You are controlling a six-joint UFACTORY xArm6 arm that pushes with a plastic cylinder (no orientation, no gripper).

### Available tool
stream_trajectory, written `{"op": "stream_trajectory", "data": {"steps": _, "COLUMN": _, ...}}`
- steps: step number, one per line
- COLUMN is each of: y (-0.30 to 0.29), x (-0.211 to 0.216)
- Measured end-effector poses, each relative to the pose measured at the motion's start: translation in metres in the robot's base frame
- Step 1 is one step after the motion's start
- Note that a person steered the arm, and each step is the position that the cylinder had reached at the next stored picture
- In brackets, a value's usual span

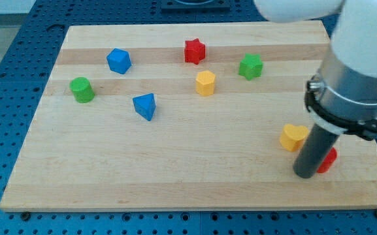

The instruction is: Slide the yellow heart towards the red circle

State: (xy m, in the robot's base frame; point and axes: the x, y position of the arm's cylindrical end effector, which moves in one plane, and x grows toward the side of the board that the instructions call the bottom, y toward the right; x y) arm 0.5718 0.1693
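The yellow heart (294, 137) lies at the view's right, near the board's bottom right. The red circle (327, 159) sits just right of and below it, mostly hidden behind my rod. My tip (304, 173) rests on the board just below the yellow heart and just left of the red circle, close to both; contact cannot be told.
On the wooden board (175, 176): a red star (194, 51) and a green star (250, 66) at the top, a yellow hexagon (205, 83) in the middle, a blue block (118, 61), a blue triangle (145, 106) and a green cylinder (81, 89) at the left.
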Motion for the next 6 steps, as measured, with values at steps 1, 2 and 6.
{"op": "stream_trajectory", "data": {"steps": 1, "y": -0.024, "x": -0.001}}
{"op": "stream_trajectory", "data": {"steps": 2, "y": -0.072, "x": -0.027}}
{"op": "stream_trajectory", "data": {"steps": 6, "y": -0.027, "x": -0.068}}
